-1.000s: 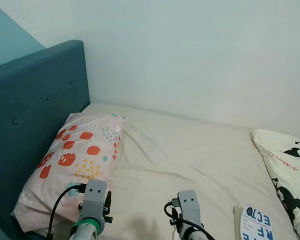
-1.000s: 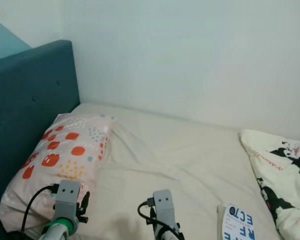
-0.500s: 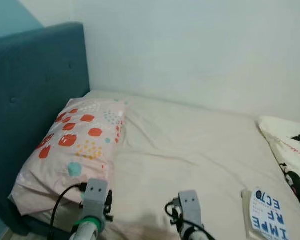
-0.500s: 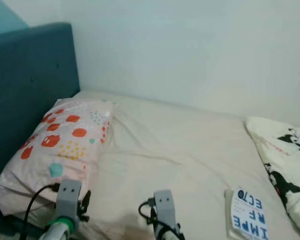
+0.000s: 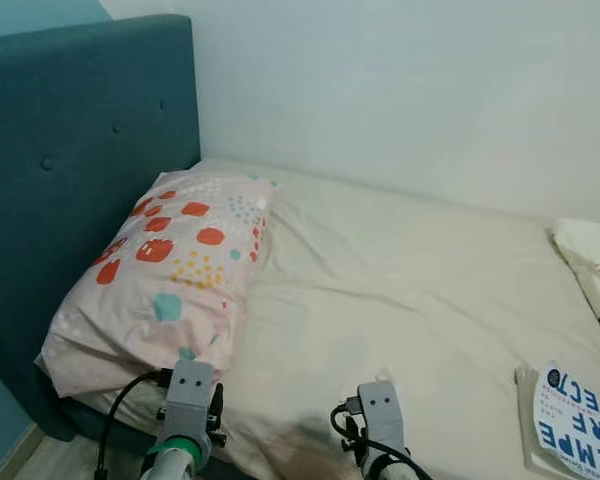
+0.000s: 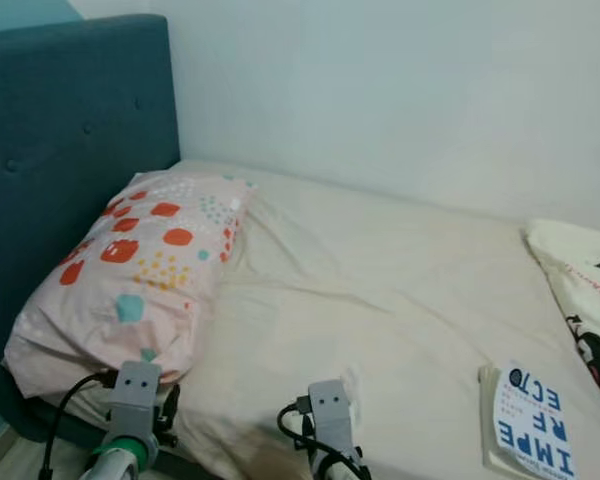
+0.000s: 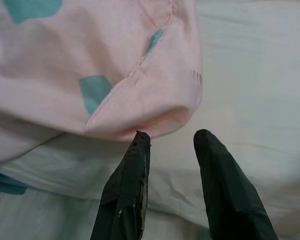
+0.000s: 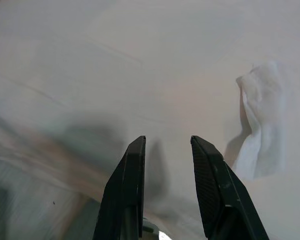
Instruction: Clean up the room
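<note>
A cream-sheeted bed (image 5: 400, 290) lies before me. A pink pillow (image 5: 180, 260) with red and teal spots rests at its left end against the teal headboard (image 5: 70, 150). A book (image 5: 575, 420) with blue lettering lies at the bed's near right. A crumpled white tissue (image 8: 260, 125) sits on the sheet beside my right gripper (image 8: 167, 139), which is open and holds nothing. My left gripper (image 7: 170, 137) is open too, its fingertips just below the pillow's near corner (image 7: 140, 115). Both arms are low at the bed's near edge.
A cartoon-print cloth (image 6: 590, 300) lies at the bed's far right. A plain white wall (image 5: 400, 90) runs behind the bed. A strip of pale floor (image 5: 20, 460) shows at the lower left by the headboard.
The whole view has shifted: it now takes in the bed's near edge, more of the book and less of the cartoon-print cloth. The things on the bed have not moved.
</note>
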